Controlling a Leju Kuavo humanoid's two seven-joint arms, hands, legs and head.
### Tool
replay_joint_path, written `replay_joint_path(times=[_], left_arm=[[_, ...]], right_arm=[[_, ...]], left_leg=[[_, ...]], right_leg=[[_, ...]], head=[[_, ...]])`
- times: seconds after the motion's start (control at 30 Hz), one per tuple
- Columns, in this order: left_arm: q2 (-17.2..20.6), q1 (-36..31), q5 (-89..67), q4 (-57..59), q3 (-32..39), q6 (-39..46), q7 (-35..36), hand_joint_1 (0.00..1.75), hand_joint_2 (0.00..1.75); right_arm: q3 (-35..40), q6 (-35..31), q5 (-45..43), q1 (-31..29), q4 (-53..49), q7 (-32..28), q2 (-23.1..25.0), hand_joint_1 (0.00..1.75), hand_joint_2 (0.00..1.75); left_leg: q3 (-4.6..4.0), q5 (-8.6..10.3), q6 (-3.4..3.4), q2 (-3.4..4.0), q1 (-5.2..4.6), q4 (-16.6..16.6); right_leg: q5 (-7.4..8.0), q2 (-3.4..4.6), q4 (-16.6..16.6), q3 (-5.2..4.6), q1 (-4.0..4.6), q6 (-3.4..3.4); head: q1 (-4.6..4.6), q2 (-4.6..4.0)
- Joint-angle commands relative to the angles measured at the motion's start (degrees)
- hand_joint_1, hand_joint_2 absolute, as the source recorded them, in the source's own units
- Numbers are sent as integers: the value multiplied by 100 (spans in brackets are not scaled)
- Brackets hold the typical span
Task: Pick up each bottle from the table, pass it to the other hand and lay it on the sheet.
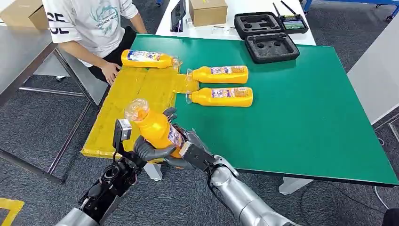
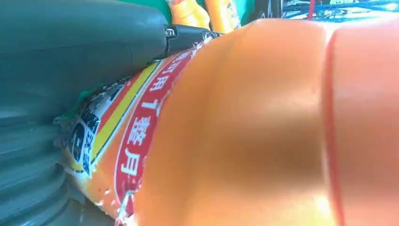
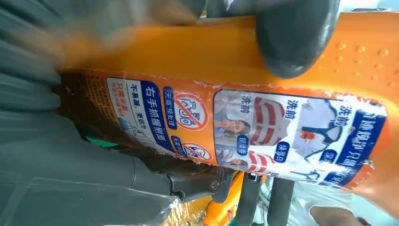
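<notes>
Both hands are on the same orange bottle (image 1: 155, 127) right now, at the near-left corner of the green table (image 1: 301, 122), just over the edge of the yellow sheet (image 1: 131, 103). The left hand (image 1: 149, 151) holds its thick grey thumb and fingers open at the lower body from below, and the right hand (image 1: 188, 143) clasps the same lower part from the other side, dark fingers reaching up behind the label. The bottle stands tilted, clear cap end up and leaning toward the sheet, base down between the two hands. Up close in the left wrist view, the bottle (image 2: 263, 132) is smooth glossy orange plastic with a red-and-yellow label edge pressed against the grey hand (image 2: 70, 56). In the right wrist view, the bottle (image 3: 197, 61) carries a blue-and-white printed label with laundry pictures and red prohibition signs, a little torn along its edge, and a dark fingertip (image 3: 296, 37) presses on the orange body above it. Both silver forearms rise from below and meet at the table's corner. Further out, one orange bottle (image 1: 147, 58) lies on its side at the far end of the sheet, and two more (image 1: 220, 74) (image 1: 221, 96) lie side by side on the green surface, caps pointing at the sheet. A person in a white T-shirt (image 1: 89, 23) rests a hand (image 1: 111, 71) by the sheet's far corner. A black foam case (image 1: 267, 36) sits open at the table's far edge.
</notes>
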Motion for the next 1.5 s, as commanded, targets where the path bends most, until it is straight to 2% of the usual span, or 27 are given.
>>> replay_joint_path(times=[0.03, 0.6, 0.63, 0.67, 0.7, 1.27, 1.3, 1.33, 1.37, 1.43, 1.5], left_arm=[[-46, -125, -146, -35, 138, 86, -34, 0, 175], [-93, -126, -209, 70, 123, 66, -1, 0, 175], [-97, -121, -210, 75, 123, 69, -1, 5, 175], [-97, -121, -210, 75, 123, 69, -1, 70, 175], [-110, -115, -203, 81, 136, 75, -4, 173, 175], [-135, -113, -161, 101, 248, 162, -52, 175, 175], [-131, -101, -168, 88, 257, 172, -58, 175, 175], [-112, -41, -205, 32, 270, 200, -84, 175, 175], [-93, -18, -237, 3, 272, 223, -104, 175, 175], [-72, 33, -394, -55, 318, 404, -171, 175, 175], [-77, 51, -498, -86, 375, 539, -196, 175, 175]], right_arm=[[196, -11, 61, -115, 471, 9, -33, 175, 175], [199, 2, 107, -145, 535, 64, 27, 175, 175], [198, -10, 111, -143, 536, 69, 33, 175, 175], [198, -10, 111, -143, 536, 69, 33, 175, 175], [192, -12, 115, -146, 554, 87, 34, 175, 175], [165, -88, 222, -162, 592, 154, 25, 171, 175], [147, -133, 216, -156, 588, 177, 28, 0, 175], [110, -251, 220, -149, 577, 231, 55, 0, 175], [94, -321, 226, -152, 564, 255, 61, 0, 0], [-7, -595, 186, -136, 412, 208, 69, 0, 0], [-33, -553, 141, -127, 253, 234, 41, 0, 0]], left_leg=[[6, -2, -6, -7, 7, 1], [2, 0, -4, -7, 6, 1], [5, -1, -7, -9, 8, 2], [4, -1, -5, -9, 6, 1], [1, 0, -4, -7, 4, 1], [4, -1, -6, -12, 7, 2], [9, -2, -8, -12, 12, 2], [2, 1, -3, -9, 3, 0], [7, -1, -6, -10, 9, 1], [4, 0, -3, -4, 3, -1], [2, -2, -5, -2, 6, 3]], right_leg=[[-2, -6, -4, 11, 8, -7], [-1, -7, -2, 6, 6, -5], [-2, -8, -2, 10, 8, -8], [-2, -8, -3, 9, 7, -7], [-1, -6, -2, 4, 4, -5], [-3, -11, -2, 10, 8, -7], [-2, -11, -6, 16, 13, -10], [-1, -8, -2, 5, 3, -4], [-2, -9, -6, 12, 9, -7], [-1, -4, -2, 5, 3, -5], [-1, -2, -2, 5, 7, -6]], head=[[-2, 0], [-2, 0], [-2, 0], [-2, 0], [-2, -2], [-2, 0], [-2, 0], [-2, 0], [0, 0], [0, 0], [-2, 0]])
